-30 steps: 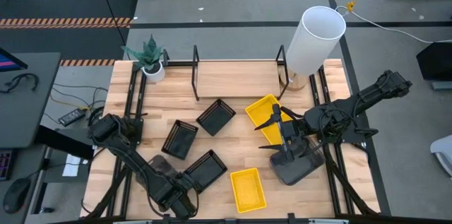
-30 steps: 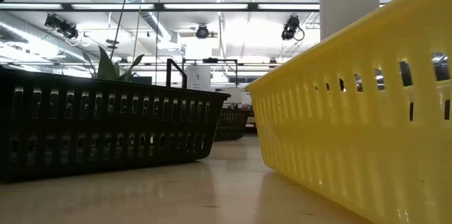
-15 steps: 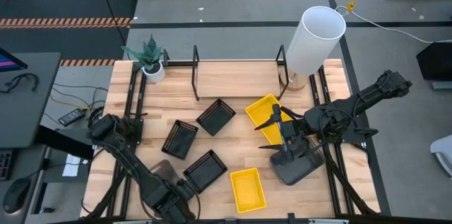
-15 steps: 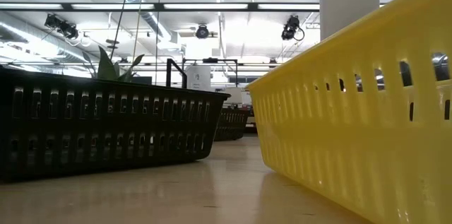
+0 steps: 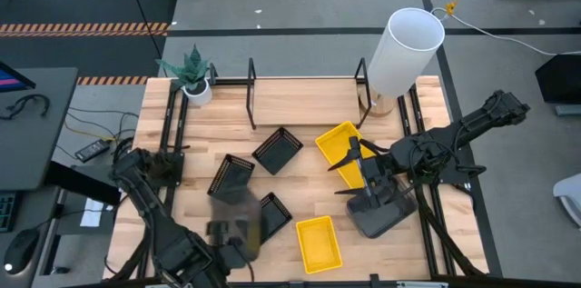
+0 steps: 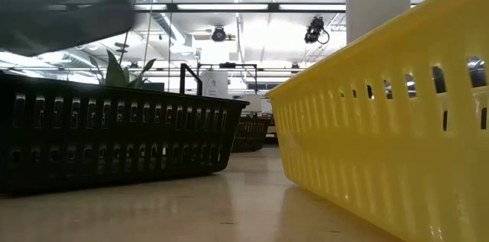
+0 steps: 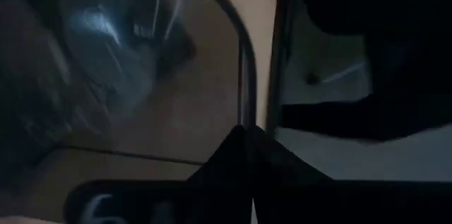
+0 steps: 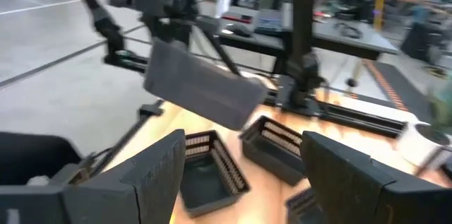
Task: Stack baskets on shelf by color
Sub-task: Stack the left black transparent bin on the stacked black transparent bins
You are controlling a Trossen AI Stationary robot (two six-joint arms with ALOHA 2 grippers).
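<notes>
Lifted since before, left gripper (image 5: 238,233) carries a grey basket (image 8: 201,86).

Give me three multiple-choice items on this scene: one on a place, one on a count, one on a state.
1. The potted plant stands: A by the shelf's left end; B between yellow baskets; C under the lamp.
2. Baskets on the shelf: A three; B one; C none.
3. The dark grey basket at the left gripper is: A flat on the table; B lifted in the air; C on the shelf.
1 A, it stands beside the left bracket. 2 C, the board is bare. 3 B, the right wrist view shows it hanging clear of the tabletop. The right gripper waits open on the right side.
</notes>
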